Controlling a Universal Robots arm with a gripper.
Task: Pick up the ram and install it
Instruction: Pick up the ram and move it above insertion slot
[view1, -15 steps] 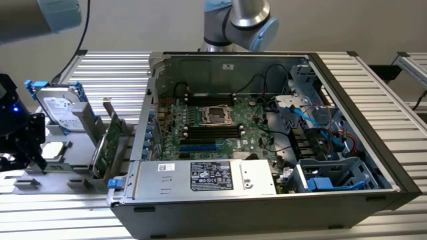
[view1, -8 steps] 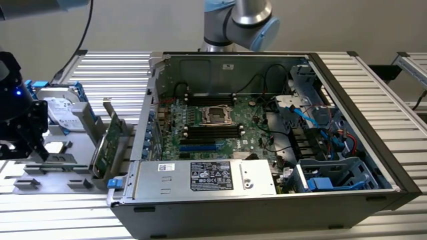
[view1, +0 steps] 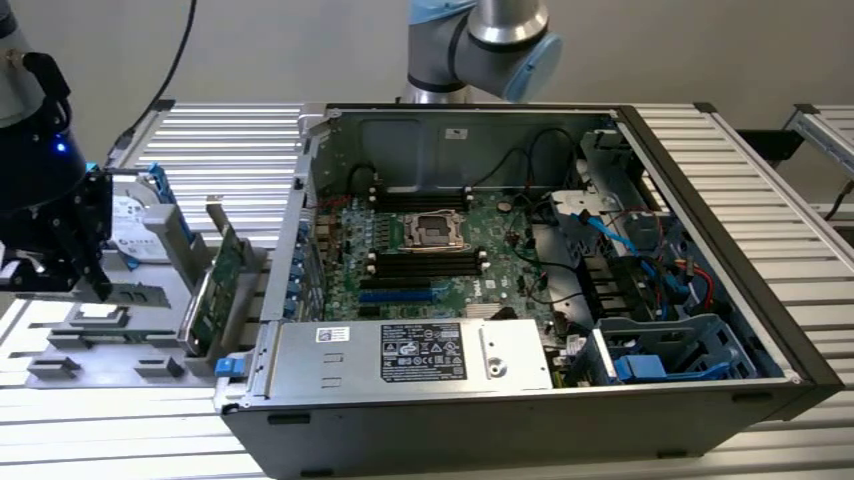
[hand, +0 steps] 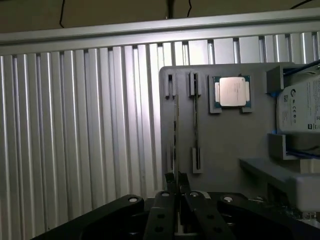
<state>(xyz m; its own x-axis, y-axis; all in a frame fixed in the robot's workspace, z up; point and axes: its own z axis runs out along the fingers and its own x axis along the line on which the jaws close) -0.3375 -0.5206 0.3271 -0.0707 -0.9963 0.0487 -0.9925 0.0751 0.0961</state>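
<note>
Gripper (hand: 176, 182) jaws nearly shut, pinching thin ram (hand: 175, 130) edge-on, over grey tray (hand: 225, 145) beside computer case (view1: 400, 440). Pickup looks underway; whether ram is clear of tray slot, cannot tell. Install left: black motherboard slots (view1: 424, 263) look empty. Hard drive (hand: 300, 107) label, power supply (view1: 427, 352) sticker: print unreadable.

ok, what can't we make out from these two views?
- ram: wrist view, seen edge-on, so chips and label are not readable; its near end is covered by the fingers shut on it.
- memory slots: exterior view, too small to tell latch positions.
- hard drive: wrist view, cut off by the picture edge.
</note>
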